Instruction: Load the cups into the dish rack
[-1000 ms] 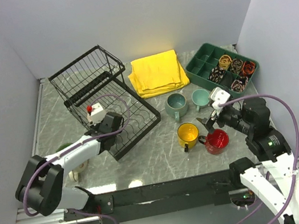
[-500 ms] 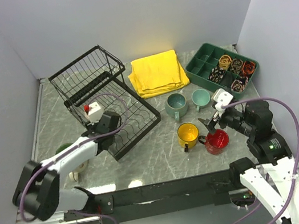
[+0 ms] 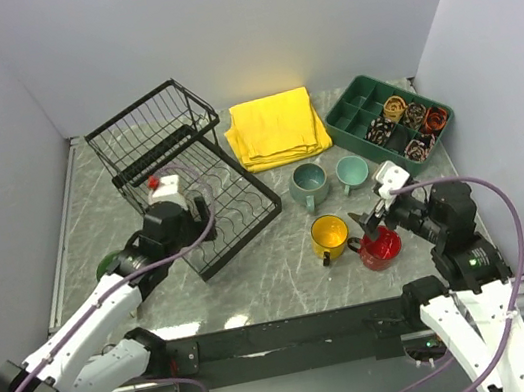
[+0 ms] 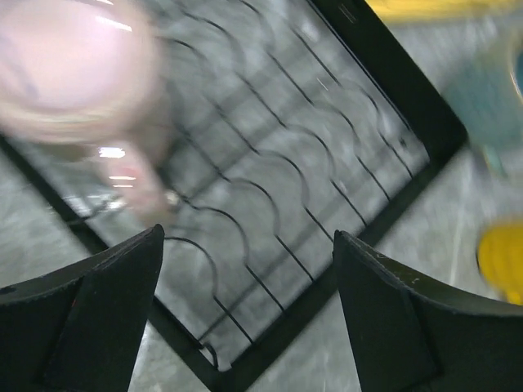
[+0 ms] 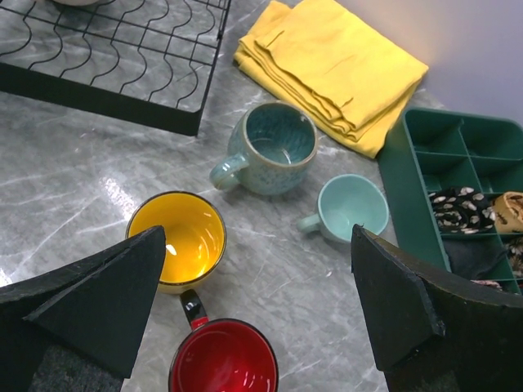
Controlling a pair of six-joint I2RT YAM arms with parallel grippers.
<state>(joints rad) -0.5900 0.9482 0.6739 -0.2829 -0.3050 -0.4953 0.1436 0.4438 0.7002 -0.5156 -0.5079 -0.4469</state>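
Left gripper (image 4: 245,245): jaws spread wide, nothing between them, hovering over the slotted tray of the dish rack (image 4: 400,77). View is motion-blurred. A cream mug (image 4: 65,57) sits on the tray wires up and left of the gripper, handle pointing toward it; can't tell if it's upright or tipped. A dark green mug (image 3: 105,268) is on the surface (image 3: 286,273) outside the rack, on the near-left of that gripper and partly hidden by the arm.

Right gripper (image 5: 257,245): jaws spread, empty, hanging over the loose mugs.
- red mug (image 5: 223,367): right under the gripper, between the finger lines, upright, not touched
- yellow mug (image 5: 176,237): just inside the left finger, just beside the red mug's handle, upright
- dark teal mug (image 5: 270,147): further ahead, upright, handle to the left
- light teal mug (image 5: 351,208): ahead and a bit right, near the dark teal one, apart from it

All four are on the surface, outside the rack. Beyond them lie a folded yellow cloth (image 5: 335,65) and, far right, a green divided tray (image 5: 425,135) with small rolled items in its compartments.
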